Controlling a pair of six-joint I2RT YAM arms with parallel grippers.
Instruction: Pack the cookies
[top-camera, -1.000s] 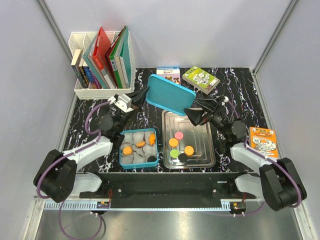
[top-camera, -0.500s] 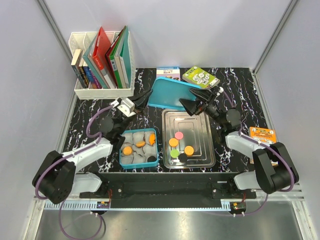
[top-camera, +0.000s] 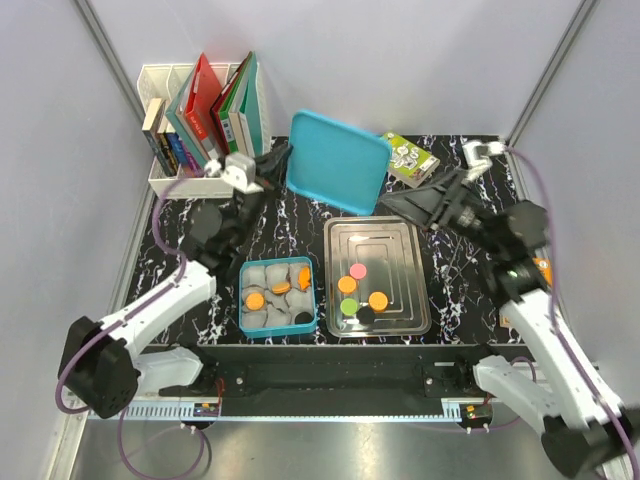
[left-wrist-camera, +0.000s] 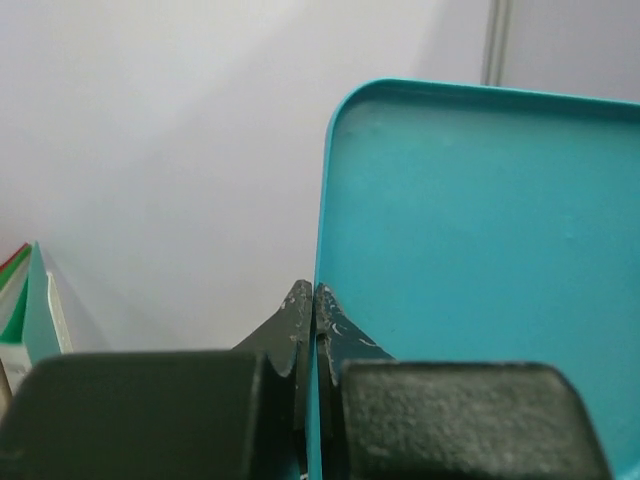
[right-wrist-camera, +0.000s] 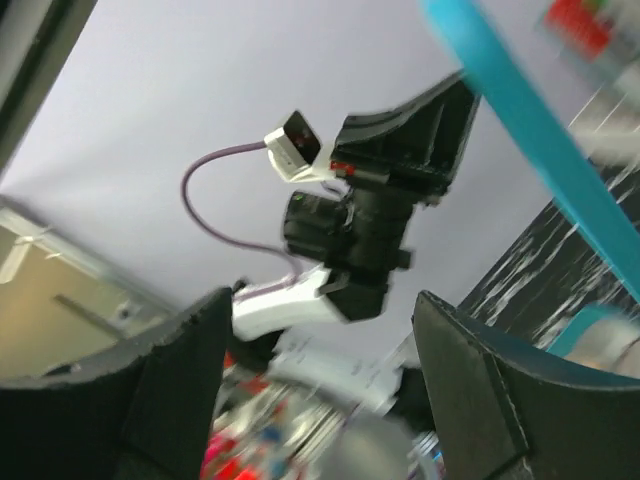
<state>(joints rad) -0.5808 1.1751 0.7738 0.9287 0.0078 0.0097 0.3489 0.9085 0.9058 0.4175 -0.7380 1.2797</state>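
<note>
The cookies are small round discs. Three orange ones (top-camera: 280, 288) and a black one lie among grey paper cups in the teal box (top-camera: 243, 318). A pink one (top-camera: 358, 270), a green one, two orange ones and a black one (top-camera: 366, 314) lie on the metal tray (top-camera: 400, 245). My left gripper (top-camera: 275, 165) is shut on the left edge of the teal lid (top-camera: 338, 160) and holds it raised and steeply tilted; the left wrist view shows the jaws (left-wrist-camera: 315, 295) pinching the lid's (left-wrist-camera: 480, 250) rim. My right gripper (top-camera: 392, 208) is open and empty beside the lid's lower right edge. The right wrist view (right-wrist-camera: 320, 330) shows nothing between its fingers.
A white rack of books (top-camera: 205, 130) stands at the back left. A green packet (top-camera: 410, 158) lies at the back, right of the lid. An orange packet (top-camera: 545, 270) lies at the right, mostly hidden by my right arm.
The left gripper has lifted the lid up and back and tilted it more upright. The right gripper is still open beside the lid's right edge, and the right arm has risen and turned.
</note>
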